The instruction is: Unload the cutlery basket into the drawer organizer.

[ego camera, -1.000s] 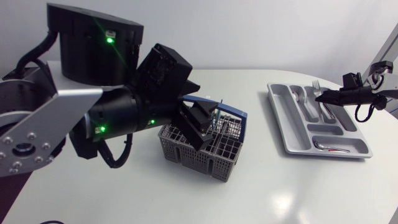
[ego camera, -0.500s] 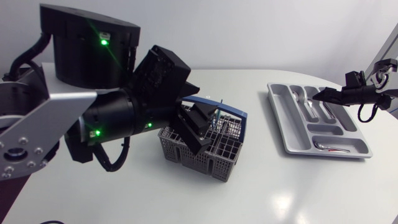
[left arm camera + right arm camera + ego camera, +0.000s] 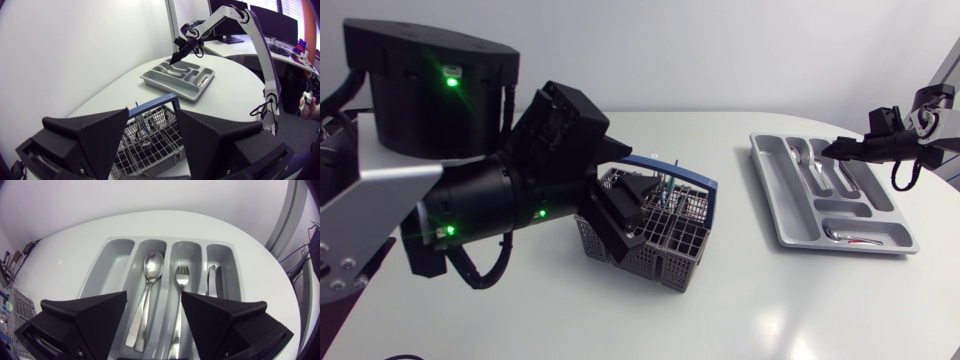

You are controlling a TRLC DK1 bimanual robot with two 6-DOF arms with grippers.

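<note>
Table [image 3: 770, 300]; in organizer [image 3: 112, 275], spoon [image 3: 152, 262], fork [image 3: 181, 275], perhaps knife [image 3: 212, 280], plainest from right wrist.

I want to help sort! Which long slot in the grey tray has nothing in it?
The outer long slot beside the spoon, farthest from the knife. It looks bare; the other three hold a spoon, a fork and a knife.

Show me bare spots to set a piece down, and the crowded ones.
Bare table lies between the cutlery basket and the organizer, and along the near edge. The organizer's outer long slot beside the spoon is empty. Crowded: the left claw over the basket, the right claw over the organizer.
</note>
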